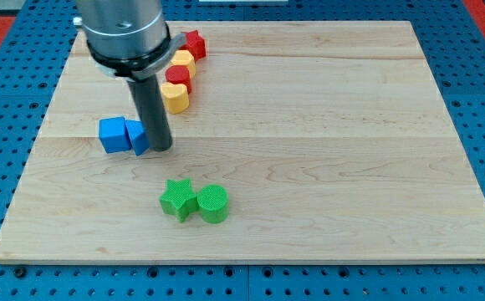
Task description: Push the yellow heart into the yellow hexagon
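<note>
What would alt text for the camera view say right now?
My tip rests against the right side of two touching blue blocks, below a column of yellow and red blocks near the wooden board's top left. A green star and green cylinder touch lower down.

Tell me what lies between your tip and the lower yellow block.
Nothing: in the camera view only bare wood separates my tip, beside the blue blocks, from the lower yellow block, probably the heart.
</note>
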{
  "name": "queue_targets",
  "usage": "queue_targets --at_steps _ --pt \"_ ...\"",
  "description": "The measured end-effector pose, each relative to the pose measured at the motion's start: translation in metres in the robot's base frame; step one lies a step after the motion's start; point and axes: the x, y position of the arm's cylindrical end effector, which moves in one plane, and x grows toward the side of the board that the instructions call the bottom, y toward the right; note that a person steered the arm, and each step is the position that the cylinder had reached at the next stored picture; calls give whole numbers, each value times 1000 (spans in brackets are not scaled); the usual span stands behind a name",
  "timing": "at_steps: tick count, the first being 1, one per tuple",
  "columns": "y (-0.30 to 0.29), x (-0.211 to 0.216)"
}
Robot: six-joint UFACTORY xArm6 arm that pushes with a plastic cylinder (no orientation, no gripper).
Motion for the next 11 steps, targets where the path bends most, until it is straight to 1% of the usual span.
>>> queue_targets --at_steps 1,2,3,5,7,8,10,11 --pt "44 -43" --pt "44 -68" --pt "26 -68" --pt "-64 -69" --pt "-69 -126" --pt "-62 -127" --pt "-27 -141" --pt "-41 -143"
